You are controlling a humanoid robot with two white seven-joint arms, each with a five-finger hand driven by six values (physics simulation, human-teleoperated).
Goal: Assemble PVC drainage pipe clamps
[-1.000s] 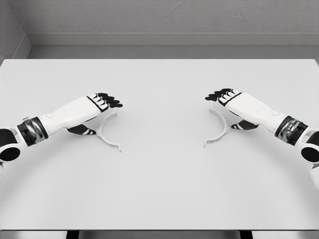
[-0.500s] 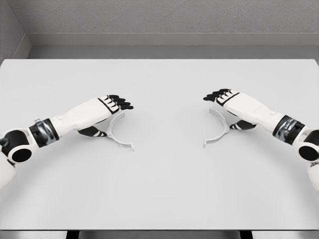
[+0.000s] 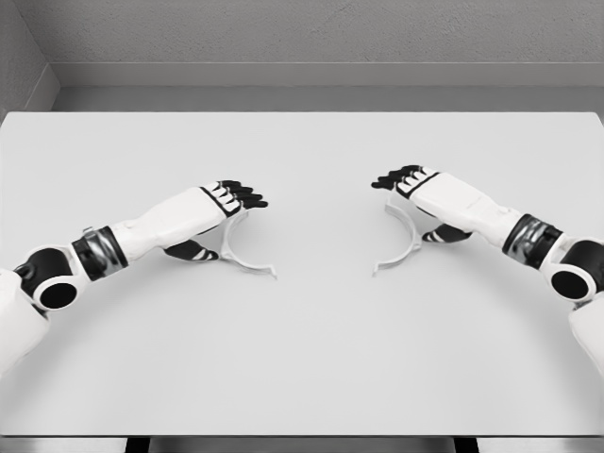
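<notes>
Both clamp halves have slid inward toward the middle of the frame since a second ago, the left one by more than the right, and the gap between them is narrower. Left of centre lies the left clamp half [image 3: 247, 257], a thin white arc resting on the table [image 3: 311, 359], its open side facing right and its lower tab pointing toward the middle. Right of centre lies the right clamp half [image 3: 401, 247], a mirrored arc with its open side facing left. The two halves are still apart, not touching.

Over the upper end of the left arc sits the left hand [image 3: 219, 203], palm down, its dark fingertips [image 3: 247, 193] stretched flat toward the centre and the thumb tucked below beside the arc; the fingers seem to clasp the arc's top, though the contact is hidden. Its forearm runs down to the lower left edge.

The right hand [image 3: 427, 192] mirrors this, fingers extended leftward over the top of its arc, thumb underneath, forearm leading off to the right edge.
</notes>
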